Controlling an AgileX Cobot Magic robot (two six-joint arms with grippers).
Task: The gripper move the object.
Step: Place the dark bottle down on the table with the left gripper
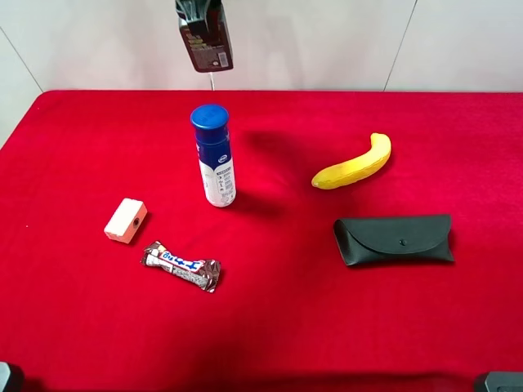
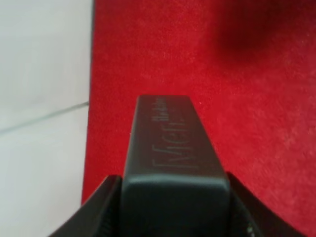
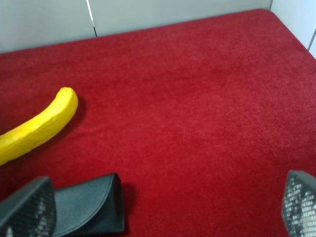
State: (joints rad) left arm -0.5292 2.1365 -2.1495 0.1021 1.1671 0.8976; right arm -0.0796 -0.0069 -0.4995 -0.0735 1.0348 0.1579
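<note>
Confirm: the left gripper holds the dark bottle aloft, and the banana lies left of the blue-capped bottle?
No: the banana lies right of the blue-capped bottle, as the exterior high view shows. The left gripper does hold the dark bottle aloft.

Table (image 1: 73,327) is covered edge to edge in red felt-like cloth. Five items are set directly on it, none touching.
- White bottle with blue cap (image 1: 216,159): stood upright, left of centre, toward the far side.
- Yellow banana (image 1: 354,165): laid on its side to the right of the bottle, well apart from it.
- Black flap case (image 1: 394,239), with a snap closure: laid flat near the banana, on its near side. A strip of cloth is seen between them.
- Small cream block (image 1: 126,220), a hole seen in one face: placed on the left.
- Wrapped snack bar (image 1: 181,266): laid flat and angled, near the block on its near-right.
</note>
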